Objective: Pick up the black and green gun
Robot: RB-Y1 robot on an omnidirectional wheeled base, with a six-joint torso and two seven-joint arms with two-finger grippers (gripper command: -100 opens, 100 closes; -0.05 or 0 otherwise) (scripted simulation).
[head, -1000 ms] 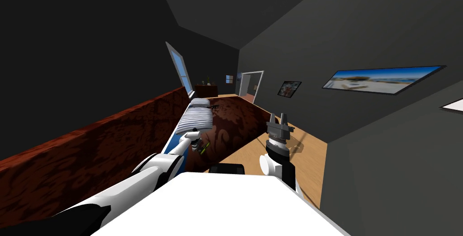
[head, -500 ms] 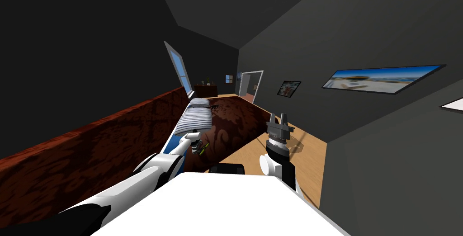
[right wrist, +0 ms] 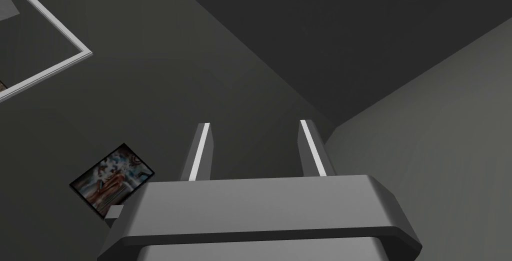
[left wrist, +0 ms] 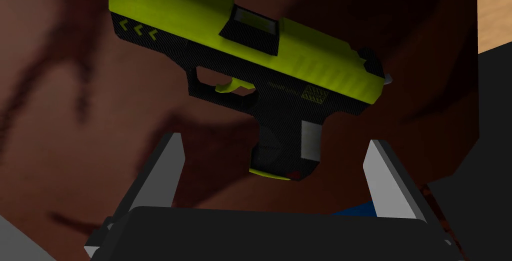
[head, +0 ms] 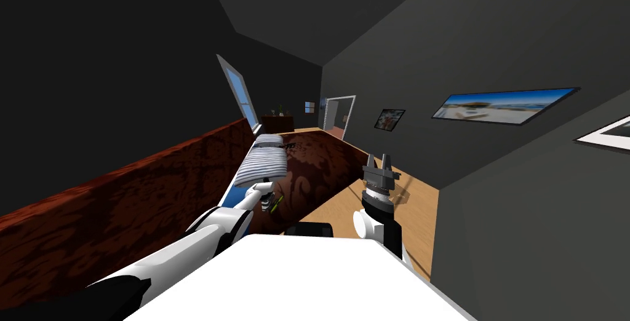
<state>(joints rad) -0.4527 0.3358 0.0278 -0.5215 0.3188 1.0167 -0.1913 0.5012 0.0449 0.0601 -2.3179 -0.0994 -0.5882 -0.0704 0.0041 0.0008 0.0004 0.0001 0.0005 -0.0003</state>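
The gun (left wrist: pixel 280 68) has a black frame and a yellow-green slide. It lies flat on the dark red patterned bed cover (left wrist: pixel 75 123). My left gripper (left wrist: pixel 275 140) hangs open just over it, one finger on either side of the grip and neither touching. In the head view the left gripper (head: pixel 266 198) is low over the near end of the bed, with the gun (head: pixel 277 202) right beside it. My right gripper (head: pixel 378 162) is held up beside the bed, pointing at the wall. Its fingers (right wrist: pixel 202 150) stand apart with nothing between them.
A striped pillow (head: pixel 261 165) lies on the bed beyond the left hand. A tall dark red panel (head: pixel 123 206) runs along the bed's left side. Wooden floor (head: pixel 418 213) lies to the bed's right, with a doorway (head: pixel 339 114) at the far end.
The whole head view has shifted a little, so my head or torso moved. My left hand stays over the gun and the right arm is as before.
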